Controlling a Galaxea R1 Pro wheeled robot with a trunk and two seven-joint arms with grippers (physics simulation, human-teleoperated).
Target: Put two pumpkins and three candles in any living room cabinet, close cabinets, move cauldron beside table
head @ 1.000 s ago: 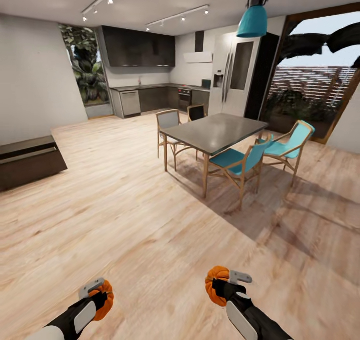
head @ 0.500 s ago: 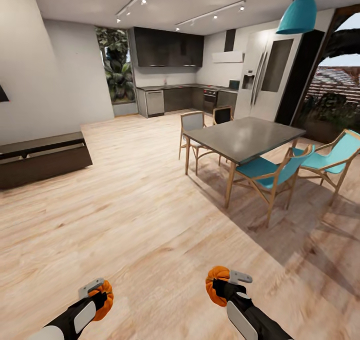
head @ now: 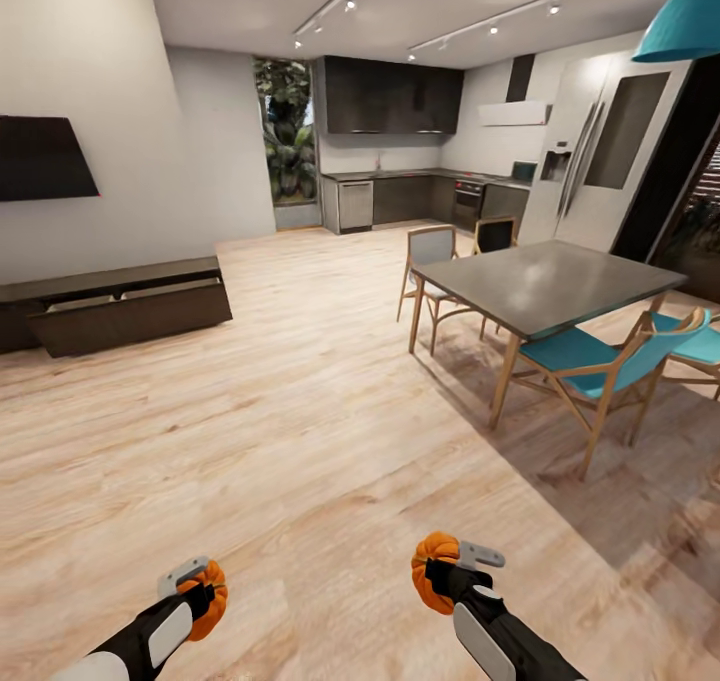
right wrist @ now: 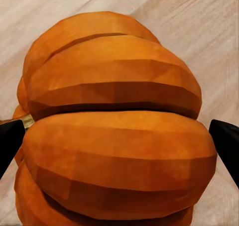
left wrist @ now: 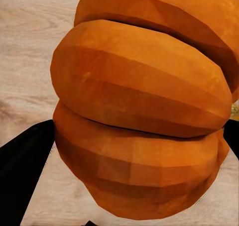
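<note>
Both pumpkins, left and right, were bright orange with darker rib lines; the grippers' fingers were black. The floor was pale, streaky wood. The far-left cabinet was dark brown, the dining table grey, its chair seats teal

Black forearms, white panels, grey end effector brackets

You face pale wood plank floor. On it: long dark cabinet at left wall; grey dining table with teal chairs right.
</note>
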